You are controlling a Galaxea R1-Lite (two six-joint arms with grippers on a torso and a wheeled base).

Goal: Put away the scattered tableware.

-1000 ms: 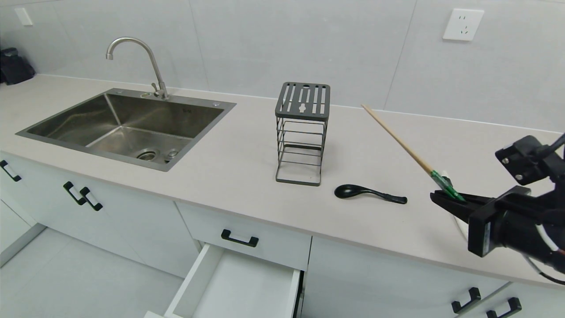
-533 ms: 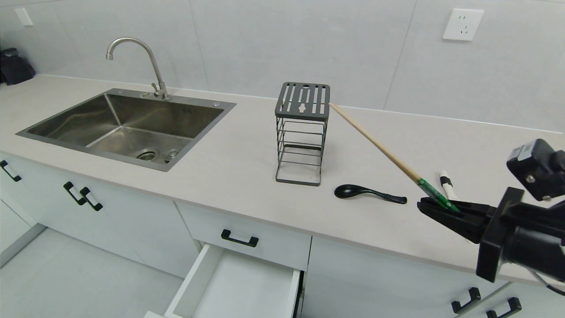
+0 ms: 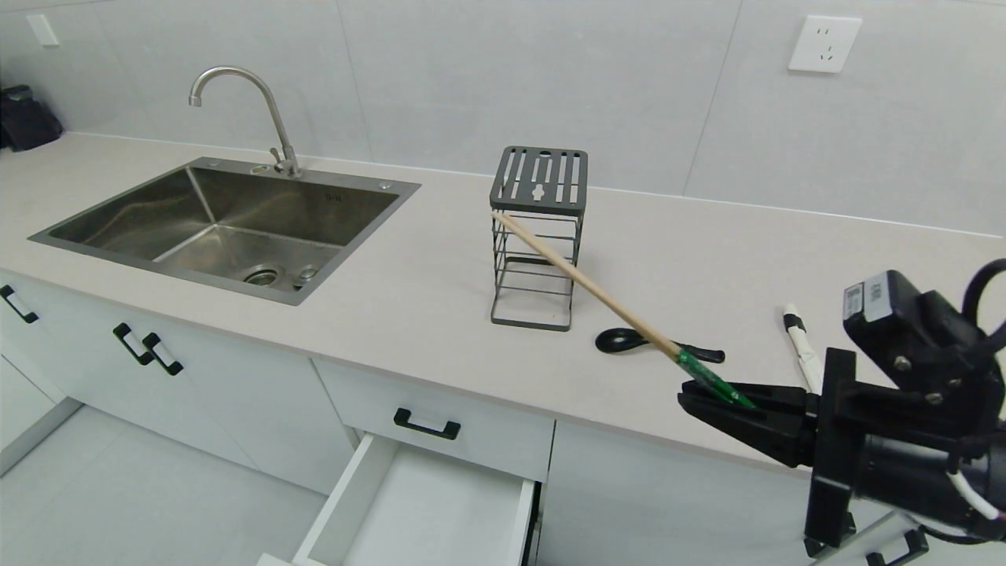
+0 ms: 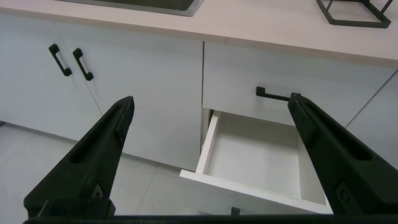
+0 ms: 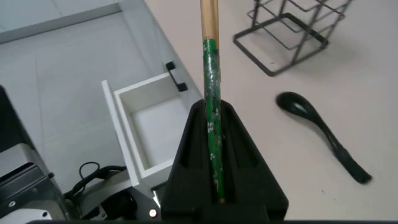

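Now the right claw (image 3: pixel 719 397) hangs over the front edge of the bench, near its right end. Its two black fingers are pressed together on the green ends of a pair of long wooden chopsticks (image 3: pixel 597 295). The chopsticks are up in the air. They point away from the claw toward the wire rack (image 3: pixel 538 236), and in the head view their tips lie across the rack's top front corner. I cannot tell if they touch the rack.

Under the chopsticks, a black spoon (image 3: pixel 695 354) lies flat on the bench, close to the front edge and just beside the rack. A small white stick (image 3: pixel 802 346) lies farther toward the right end.

The left claw (image 4: pixel 211 101) is spread wide and holds nothing. It hangs low in front of the cupboards, over the open white drawer (image 4: pixel 261 158) below the bench's front edge.

A sink (image 3: pixel 228 224) with a bent tap (image 3: pixel 244 110) sits at the left end of the bench.
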